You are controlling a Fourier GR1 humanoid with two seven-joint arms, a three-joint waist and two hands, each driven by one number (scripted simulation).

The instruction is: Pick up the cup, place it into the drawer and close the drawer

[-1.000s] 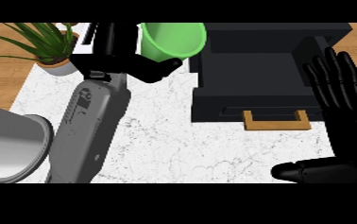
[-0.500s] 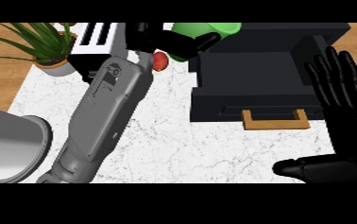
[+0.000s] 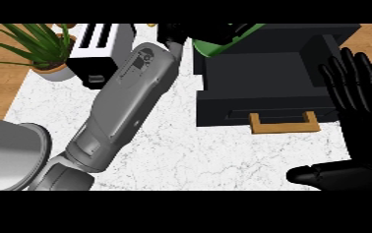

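Left hand (image 3: 190, 30) wrapped round cup (image 3: 212, 47), shifted right vs 0.5 s ago. Cup tucked under fingers, at back-left corner of open drawer (image 3: 269, 82). Probably lower & release next. Right hand (image 3: 350, 94) relaxed, resting by right edge.

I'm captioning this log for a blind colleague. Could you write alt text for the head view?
The left hand, curled round a green cup, holds it at the back left corner of an open black drawer. The right hand rests open at the right edge; a toaster and potted plant stand at upper left.
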